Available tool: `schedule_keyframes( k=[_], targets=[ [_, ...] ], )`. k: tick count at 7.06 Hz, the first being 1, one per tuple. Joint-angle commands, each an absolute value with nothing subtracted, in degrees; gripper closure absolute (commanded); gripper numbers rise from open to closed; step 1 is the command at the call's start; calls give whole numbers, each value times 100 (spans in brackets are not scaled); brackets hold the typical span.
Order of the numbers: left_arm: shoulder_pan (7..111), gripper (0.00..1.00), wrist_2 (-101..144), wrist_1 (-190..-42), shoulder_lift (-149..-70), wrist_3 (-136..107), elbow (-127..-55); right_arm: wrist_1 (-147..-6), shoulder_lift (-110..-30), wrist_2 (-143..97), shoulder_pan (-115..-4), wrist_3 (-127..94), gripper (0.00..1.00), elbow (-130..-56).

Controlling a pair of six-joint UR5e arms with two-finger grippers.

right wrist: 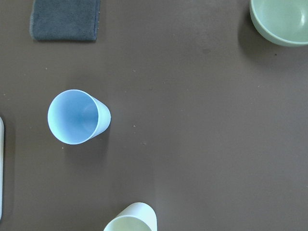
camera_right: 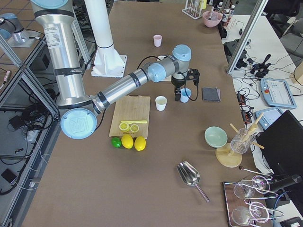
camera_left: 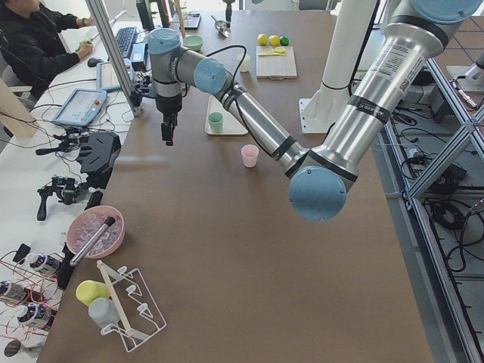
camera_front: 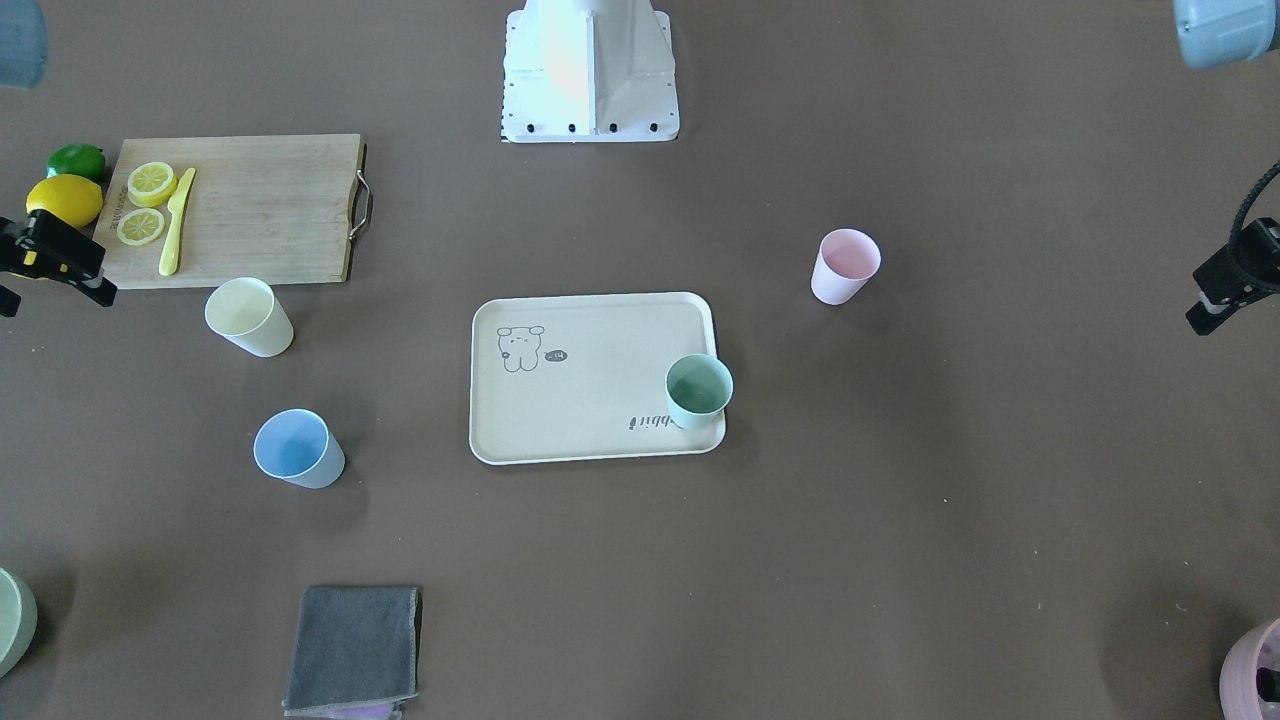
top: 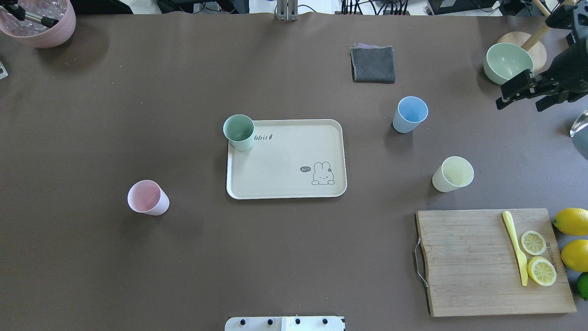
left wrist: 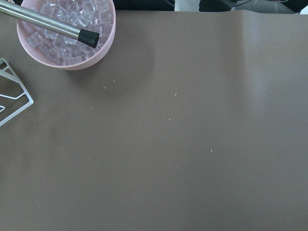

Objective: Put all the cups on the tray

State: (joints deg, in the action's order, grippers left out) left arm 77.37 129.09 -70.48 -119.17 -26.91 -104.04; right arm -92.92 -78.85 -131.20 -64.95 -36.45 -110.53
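Overhead, we count four cups and one tray (top: pixel 285 161) at centre: green cup (top: pixel 239 131) in its upper-left corner — pink cup (top: pixel 147 197), blue cup (top: pixel 411 113), cream cup (top: pixel 452 174) on the counter (top: pixel 138 115). Upper right, the right gripper (top: pixel 519 103) gapes empty; the left gripper (camera_front: pixel 1225 290) is open and empty too.

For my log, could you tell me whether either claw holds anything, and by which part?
Nothing is held. The right claw and left claw are empty, clear of the pink cup, blue cup, yellow cup and green cup.
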Motion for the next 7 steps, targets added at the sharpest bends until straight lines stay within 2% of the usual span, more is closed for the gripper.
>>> schedule_keyframes(
  k=[1, 5, 7],
  targets=[
    [7708, 2, 12911, -7520, -11980, -2724, -10030, -9281, -7542, -12613, -5795, -4233, 0, -10793],
    [7690, 2, 12911, -7585, -11988, -2681, -9976, -9264, -7882, -12568, -5353, -4236, 0, -10792],
    [7690, 2, 12946, -7585, -12049, -2724, -10037, -7928, -8749, -12542, -5326, -4254, 0, -10688]
  ],
)
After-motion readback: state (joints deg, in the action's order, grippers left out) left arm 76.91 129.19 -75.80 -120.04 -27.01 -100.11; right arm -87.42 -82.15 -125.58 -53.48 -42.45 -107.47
